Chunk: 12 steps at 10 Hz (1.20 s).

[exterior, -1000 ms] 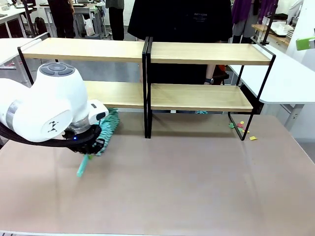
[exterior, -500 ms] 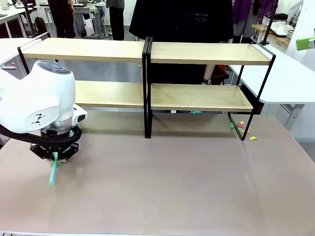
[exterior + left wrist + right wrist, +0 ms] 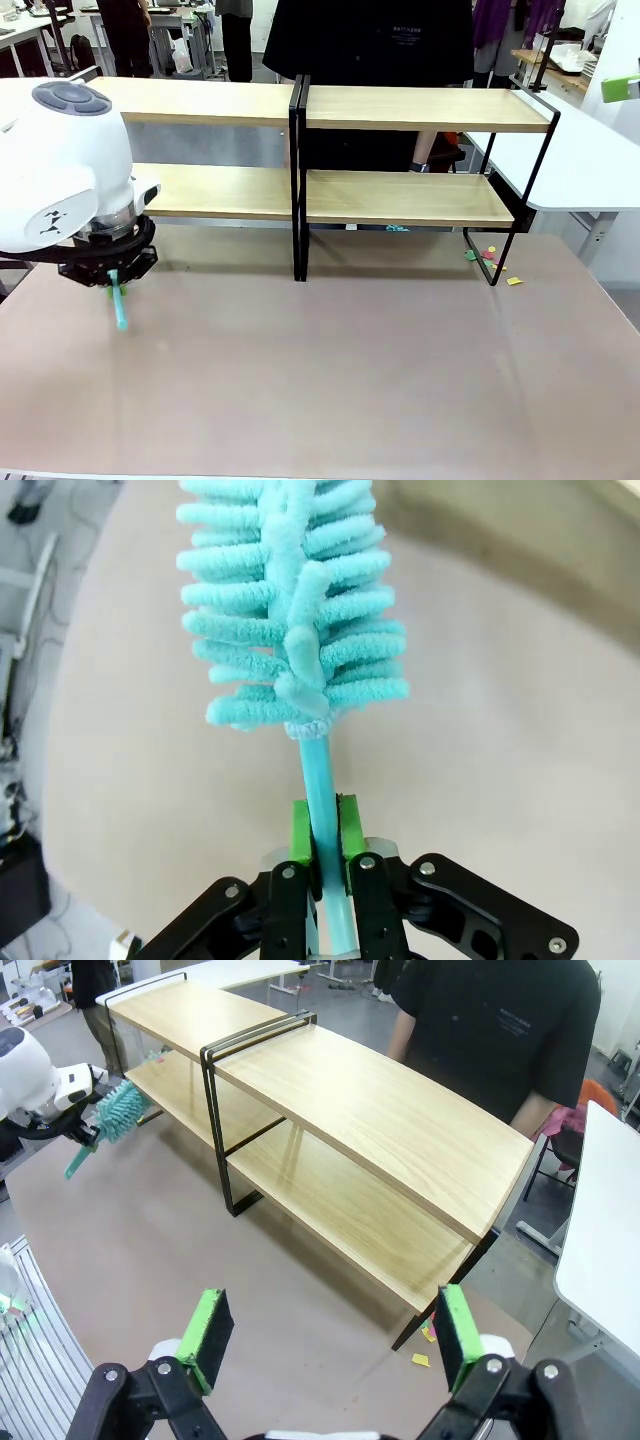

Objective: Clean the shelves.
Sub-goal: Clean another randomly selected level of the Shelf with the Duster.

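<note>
- The shelves (image 3: 300, 150), two joined two-tier racks of light wood in thin black frames, stand along the far half of the beige table (image 3: 350, 370) and span nearly its whole width.
- A person in a black top (image 3: 370, 40) stands behind the shelves on the far side.
- The left gripper (image 3: 108, 270) is at the table's left edge, just near of the lower left board; its jaws are clenched on the thin handle of a teal duster (image 3: 295, 620).
- From the left wrist camera the green pads (image 3: 301, 832) pinch the handle, with the fluffy head beyond them (pointing away over the tabletop).
- Compared with a second ago, the left arm has drawn further left and slightly back, and the duster head, then lying by the lower left shelf, is now hidden behind the arm in the front view; the handle tip pokes out below.
- The right gripper (image 3: 322, 1335) hovers high over the near right of the table, jaws released wide and holding nothing.
- Small coloured scraps (image 3: 492, 260) lie on the table by the shelves' right foot, as before.
</note>
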{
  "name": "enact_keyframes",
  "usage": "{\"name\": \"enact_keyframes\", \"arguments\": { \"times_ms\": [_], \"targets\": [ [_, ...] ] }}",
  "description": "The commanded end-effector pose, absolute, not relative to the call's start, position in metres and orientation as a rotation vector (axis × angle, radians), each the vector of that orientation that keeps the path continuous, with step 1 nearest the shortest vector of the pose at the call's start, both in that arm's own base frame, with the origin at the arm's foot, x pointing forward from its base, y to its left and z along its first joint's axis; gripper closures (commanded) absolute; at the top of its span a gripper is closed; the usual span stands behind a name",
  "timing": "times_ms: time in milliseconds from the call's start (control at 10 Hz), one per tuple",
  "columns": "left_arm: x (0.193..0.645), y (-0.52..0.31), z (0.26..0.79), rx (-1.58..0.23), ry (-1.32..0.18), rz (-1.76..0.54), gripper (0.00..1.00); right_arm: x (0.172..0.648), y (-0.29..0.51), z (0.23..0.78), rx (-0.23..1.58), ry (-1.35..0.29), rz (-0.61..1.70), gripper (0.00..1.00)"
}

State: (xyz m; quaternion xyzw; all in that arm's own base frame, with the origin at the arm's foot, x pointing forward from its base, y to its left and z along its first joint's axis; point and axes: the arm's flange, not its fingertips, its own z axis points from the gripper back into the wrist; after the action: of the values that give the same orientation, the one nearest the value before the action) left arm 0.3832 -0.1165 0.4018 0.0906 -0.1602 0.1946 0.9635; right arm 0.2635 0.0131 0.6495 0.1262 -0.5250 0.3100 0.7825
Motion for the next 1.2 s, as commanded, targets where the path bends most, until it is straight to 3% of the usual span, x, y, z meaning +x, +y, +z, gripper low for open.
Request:
{"name": "enact_keyframes", "arguments": {
  "times_ms": [0, 600, 900, 1100],
  "targets": [
    [0.35, -0.104, 0.378, 0.128, -0.328, 0.266, 1.0, 0.264, 0.012, 0.65, 0.278, -1.137, 0.671, 0.0],
    [0.331, -0.101, 0.387, -0.054, -0.167, -0.069, 1.0, 0.264, 0.012, 0.65, 0.278, -1.137, 0.671, 0.0],
    [0.291, -0.077, 0.422, -0.162, -0.038, -0.381, 1.0, 0.264, 0.012, 0.65, 0.278, -1.137, 0.671, 0.0],
    [0.248, -0.044, 0.454, -0.224, -0.049, -0.623, 1.0, 0.264, 0.012, 0.65, 0.278, -1.137, 0.671, 0.0]
  ]
}}
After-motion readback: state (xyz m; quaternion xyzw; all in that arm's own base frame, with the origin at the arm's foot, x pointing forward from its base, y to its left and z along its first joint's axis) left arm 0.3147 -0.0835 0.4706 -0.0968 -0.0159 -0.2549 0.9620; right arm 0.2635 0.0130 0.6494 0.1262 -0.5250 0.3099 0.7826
